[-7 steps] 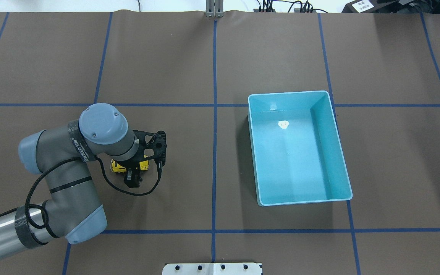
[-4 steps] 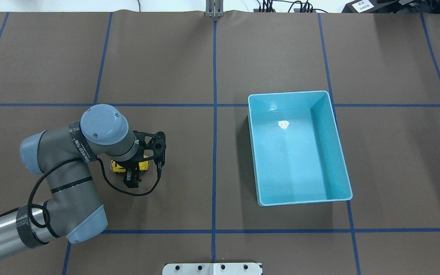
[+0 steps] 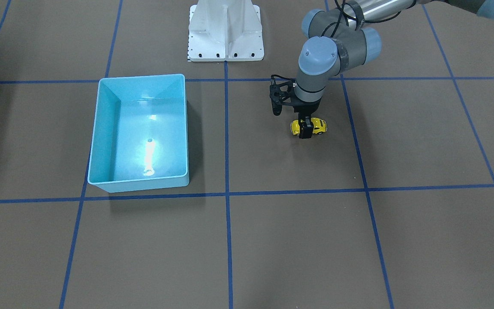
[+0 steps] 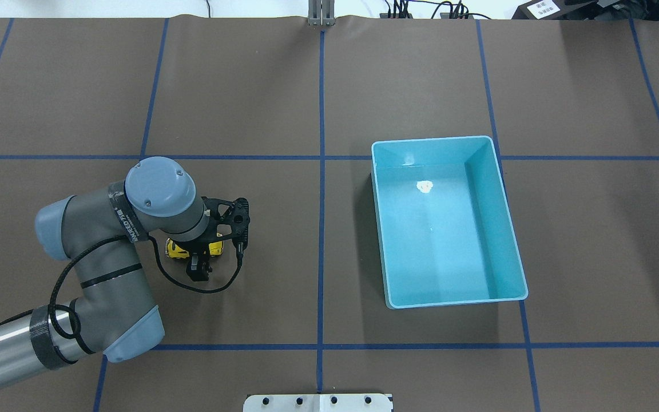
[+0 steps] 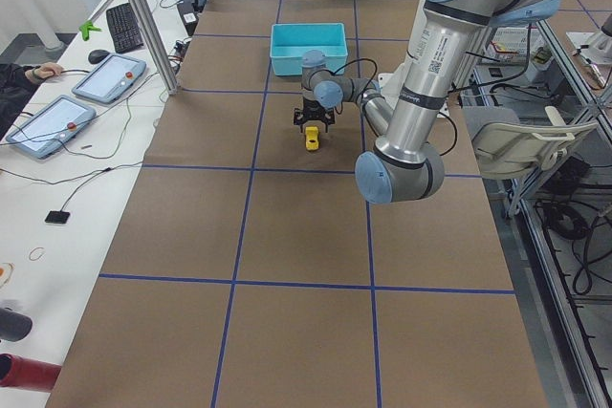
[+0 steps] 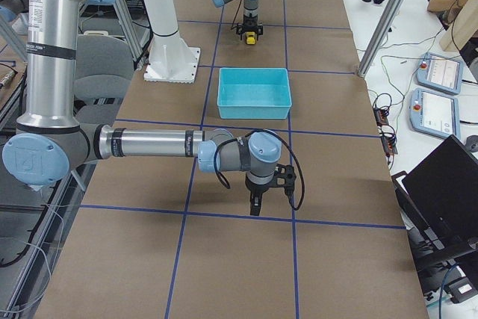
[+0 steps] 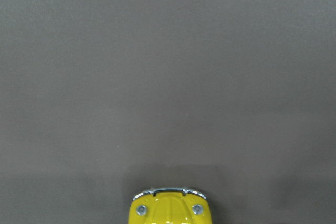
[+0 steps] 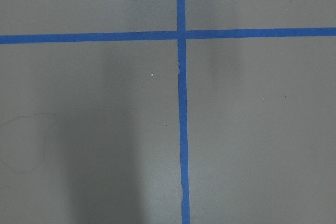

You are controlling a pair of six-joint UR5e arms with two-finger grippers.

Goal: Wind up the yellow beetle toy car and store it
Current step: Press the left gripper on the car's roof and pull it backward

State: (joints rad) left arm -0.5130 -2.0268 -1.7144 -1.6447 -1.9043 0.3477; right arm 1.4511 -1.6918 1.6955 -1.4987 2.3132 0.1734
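Note:
The yellow beetle toy car (image 3: 318, 125) stands on the brown table, left of the centre line in the overhead view (image 4: 176, 250). My left gripper (image 3: 305, 129) points straight down over it, with one finger on each long side, and is still open around the car's middle (image 4: 197, 258). The left wrist view shows only the car's hood and headlights (image 7: 170, 211) at its bottom edge. The far, small left arm also stands over the car in the exterior right view (image 6: 252, 36). My right gripper (image 6: 255, 205) shows there, hanging low over bare table. I cannot tell whether it is open.
The empty light blue bin (image 4: 455, 302) stands right of the centre line, well apart from the car, and also shows in the front view (image 3: 137, 185). Blue tape lines cross the table. The white robot base (image 3: 225, 30) is at the table's edge.
The left arm's elbow and wrist have shifted slightly to the right. The gripper and the car stay in about the same place.

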